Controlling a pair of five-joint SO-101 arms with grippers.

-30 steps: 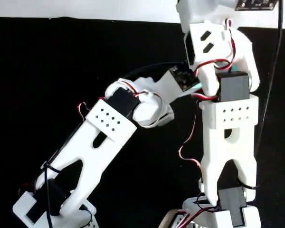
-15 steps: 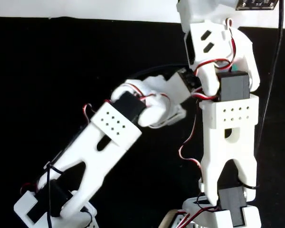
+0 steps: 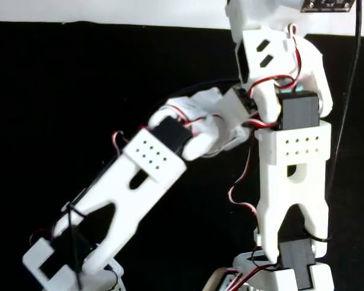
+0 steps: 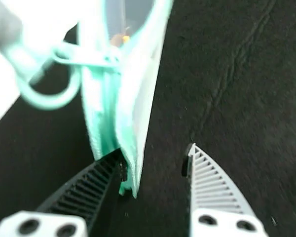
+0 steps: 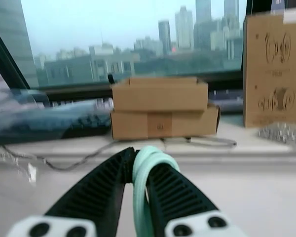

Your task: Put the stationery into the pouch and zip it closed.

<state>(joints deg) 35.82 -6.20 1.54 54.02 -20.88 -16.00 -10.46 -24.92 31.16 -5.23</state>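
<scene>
Pouch (image 4: pixel 133 98) corner is being straddled by the spread-apart left gripper (image 4: pixel 155 154). Its pull loop (image 5: pixel 153 154) is being pinched tight by the right gripper (image 5: pixel 140 157). An orange item (image 4: pixel 119 37) is being glimpsed inside. The zip (image 4: pixel 106 98) is probably only partly drawn, so closing is being left to finish.

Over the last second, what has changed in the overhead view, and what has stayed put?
The slanted left arm has pushed its wrist further towards the upright right arm. No grasp or release shows. The right arm stayed put; its gripper is shut on the green loop.
</scene>
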